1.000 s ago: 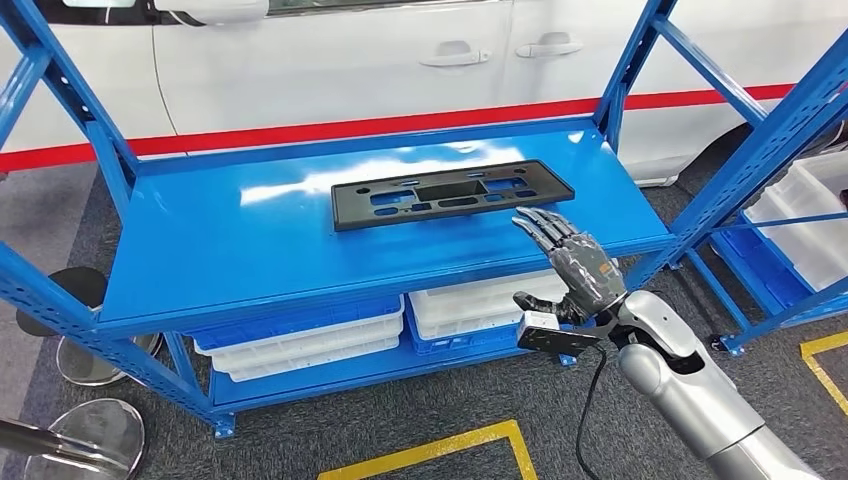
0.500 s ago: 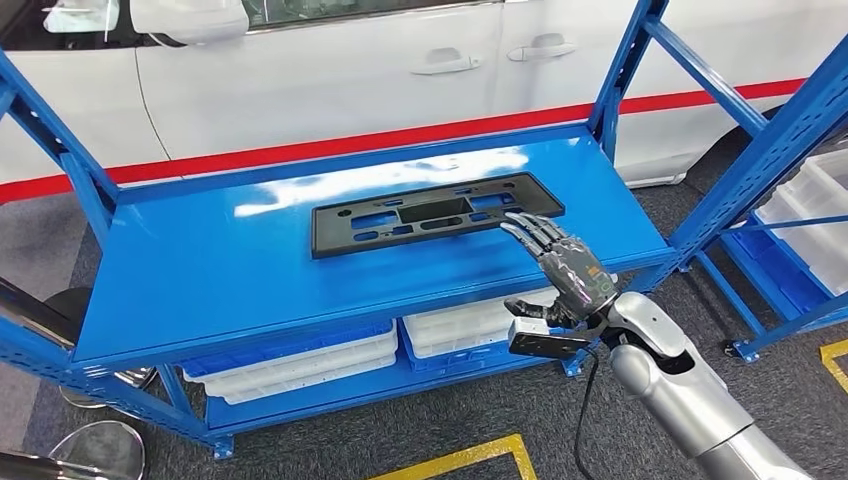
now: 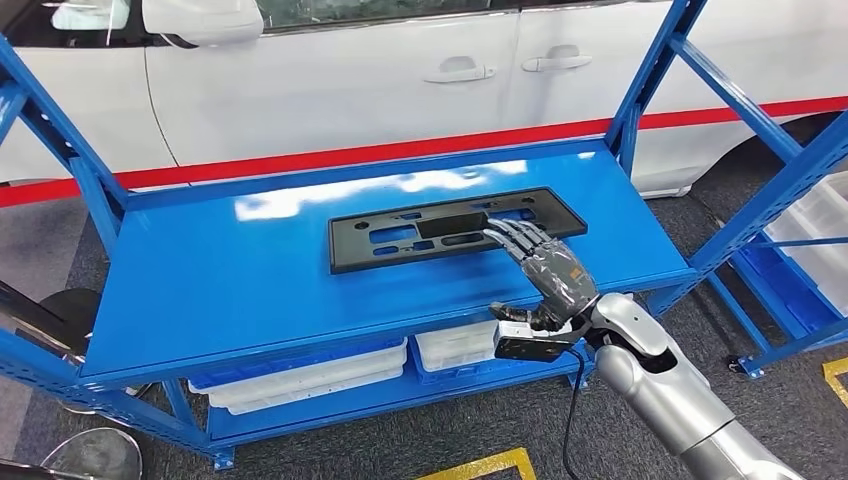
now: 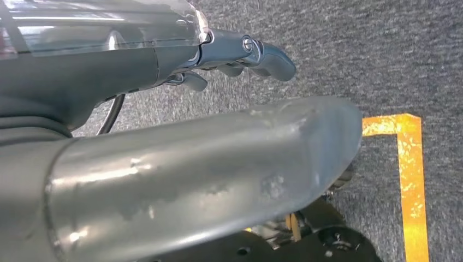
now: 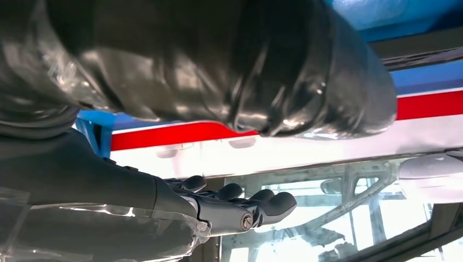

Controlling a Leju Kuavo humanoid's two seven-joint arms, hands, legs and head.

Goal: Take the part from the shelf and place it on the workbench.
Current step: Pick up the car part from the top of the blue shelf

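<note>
Blue shelf [image 3: 250, 290] carries black part [image 3: 455, 227]; right hand [image 3: 545, 268] holds nothing, fingers extended flat over part's near edge.

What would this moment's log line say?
stage: reaching | right hand: open, fingers over black part | part: flat on blue shelf | left hand: hanging
</note>
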